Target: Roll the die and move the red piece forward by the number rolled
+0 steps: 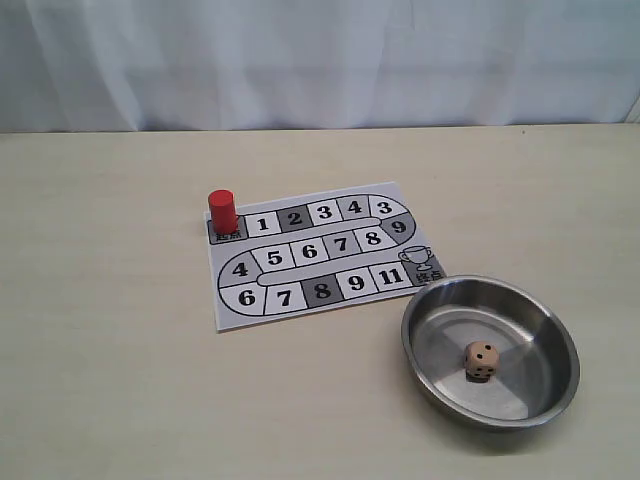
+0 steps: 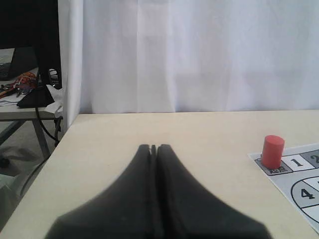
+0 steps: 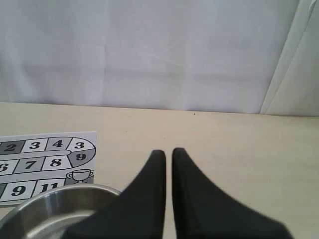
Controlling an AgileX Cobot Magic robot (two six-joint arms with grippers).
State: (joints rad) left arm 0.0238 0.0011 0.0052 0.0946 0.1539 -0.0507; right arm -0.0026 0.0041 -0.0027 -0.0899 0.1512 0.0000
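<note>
The die (image 1: 481,360), a pale wooden cube with black pips, lies inside a steel bowl (image 1: 408,330) at the front right. The red piece (image 1: 222,211) stands upright on the start square at the far left corner of the paper game board (image 1: 310,251). Neither gripper shows in the exterior view. In the left wrist view my left gripper (image 2: 153,146) is shut and empty above bare table, with the red piece (image 2: 272,151) off to one side. My right gripper (image 3: 169,150) is shut to a thin slit, holding nothing, beside the bowl's rim (image 3: 60,191).
The board (image 3: 45,164) has a winding track of numbered squares and a trophy square next to the bowl. A white curtain backs the table. Past the table's left edge stands a side table with cables (image 2: 25,84).
</note>
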